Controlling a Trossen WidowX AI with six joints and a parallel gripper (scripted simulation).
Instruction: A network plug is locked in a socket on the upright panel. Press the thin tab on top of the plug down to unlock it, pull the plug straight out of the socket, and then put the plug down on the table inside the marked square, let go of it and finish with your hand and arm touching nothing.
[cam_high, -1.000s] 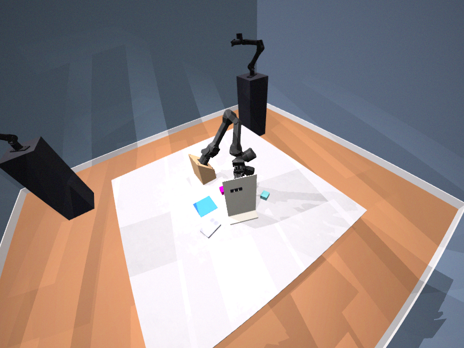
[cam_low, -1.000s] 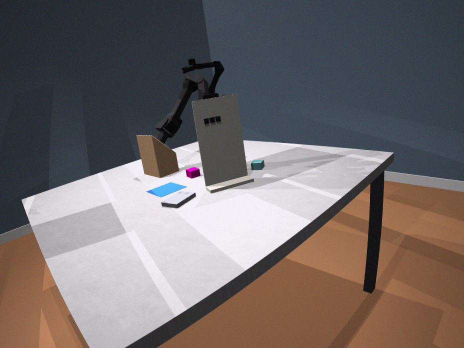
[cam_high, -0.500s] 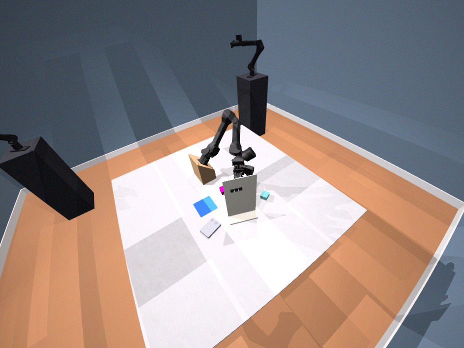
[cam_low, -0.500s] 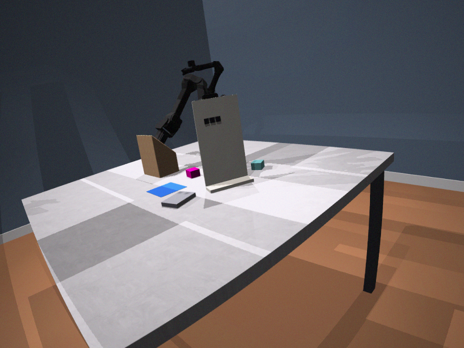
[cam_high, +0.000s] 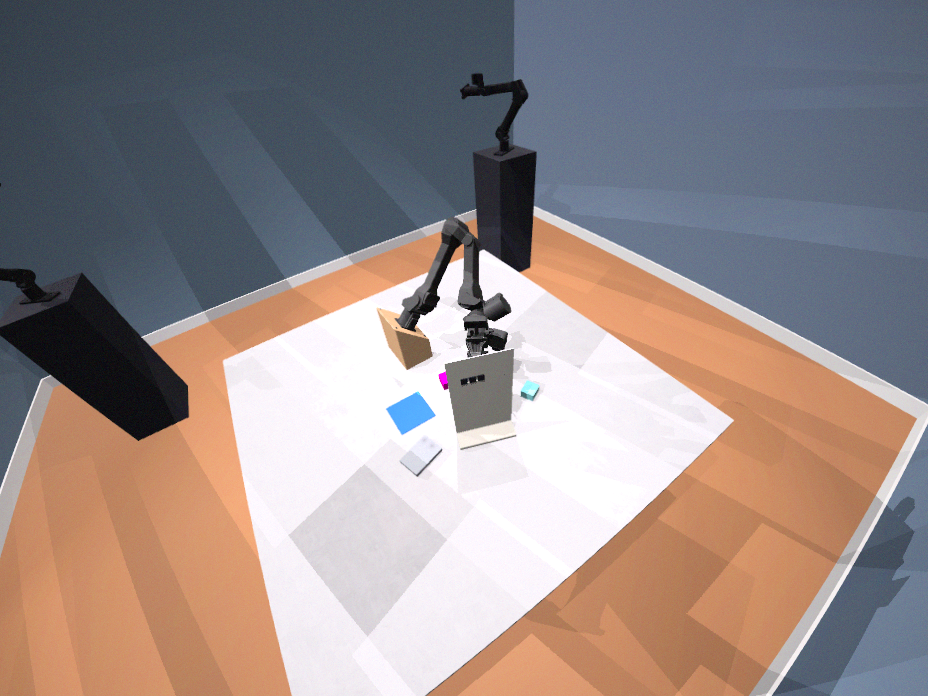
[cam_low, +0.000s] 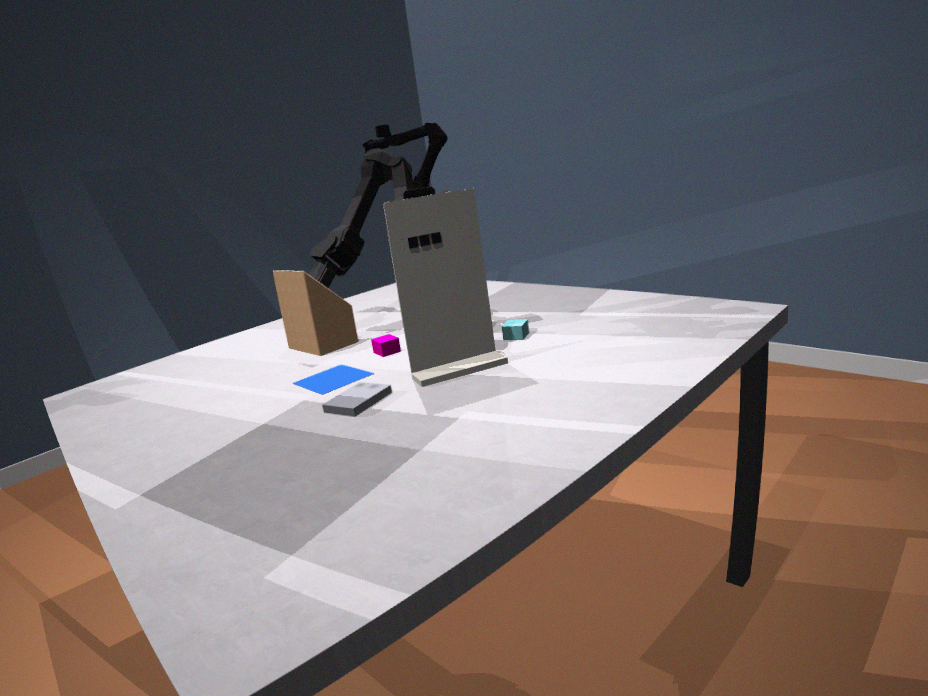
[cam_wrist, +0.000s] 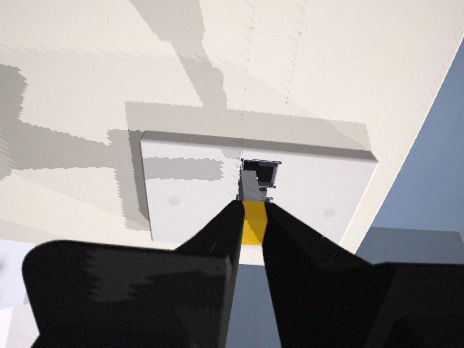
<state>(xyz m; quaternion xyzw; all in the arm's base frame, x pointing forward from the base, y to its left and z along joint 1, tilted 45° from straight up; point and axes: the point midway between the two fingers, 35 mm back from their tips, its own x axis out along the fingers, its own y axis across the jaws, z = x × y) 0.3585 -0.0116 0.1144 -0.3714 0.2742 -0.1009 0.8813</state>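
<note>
My gripper (cam_wrist: 251, 212) is shut on the yellow rear part of the plug (cam_wrist: 254, 223) in the wrist view. The plug's grey front part (cam_wrist: 250, 186) shows between the fingertips and the dark socket opening (cam_wrist: 268, 173) in the white faceplate. It overlaps the left of the opening; whether its tip is still inside I cannot tell. The thin tab is not clearly visible. The upright panel (cam_high: 483, 404) (cam_low: 447, 299) hides the fingertips and plug from the top and exterior views. The blue marked square (cam_high: 410, 412) (cam_low: 333, 379) lies flat on the table, left of the panel.
A grey flat box (cam_high: 421, 456) (cam_low: 357, 399) lies near the square. A magenta block (cam_high: 443, 379) (cam_low: 386, 345) and a teal block (cam_high: 529, 390) (cam_low: 514, 329) flank the panel. The wooden wedge (cam_high: 405, 346) (cam_low: 314, 314) stands behind the square, at the arm's lower end.
</note>
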